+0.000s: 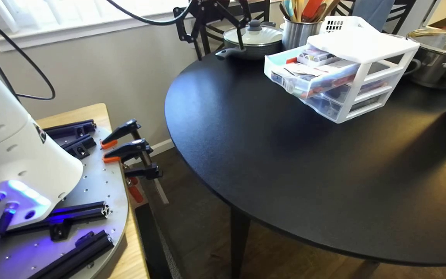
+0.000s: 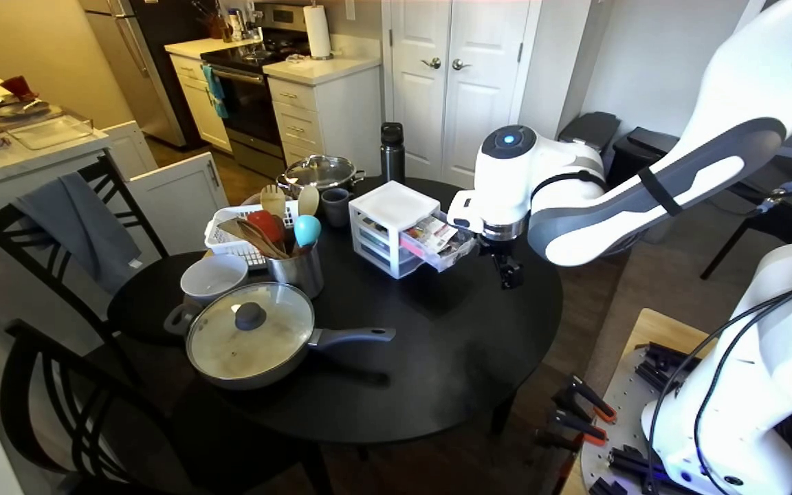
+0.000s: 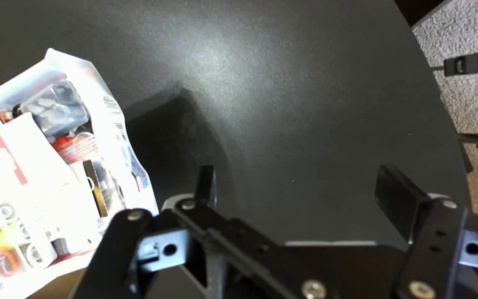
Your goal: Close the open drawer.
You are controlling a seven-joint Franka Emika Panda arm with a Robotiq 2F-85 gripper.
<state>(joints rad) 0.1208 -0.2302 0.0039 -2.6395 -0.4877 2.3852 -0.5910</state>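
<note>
The open drawer (image 1: 312, 83) is the top one of a small white-framed organizer (image 1: 366, 44). It is clear plastic, holds red, white and blue items, and sticks far out of the frame. It also shows in an exterior view (image 2: 449, 256) and at the left of the wrist view (image 3: 116, 128). The two lower drawers sit in the frame below it. My gripper (image 1: 220, 52) is open and empty, off the drawer's front end; its tips also show in an exterior view (image 2: 509, 278). In the wrist view, the gripper (image 3: 299, 182) has its fingers wide apart over the table, right of the drawer front.
The organizer stands on a round black table (image 2: 437, 371). A lidded pan (image 2: 251, 337) with its handle, a utensil holder (image 2: 300, 271), a white basket (image 2: 231, 237), a lidded pot (image 2: 320, 172), a cup (image 2: 335, 206) and a dark bottle (image 2: 392, 151) stand around it.
</note>
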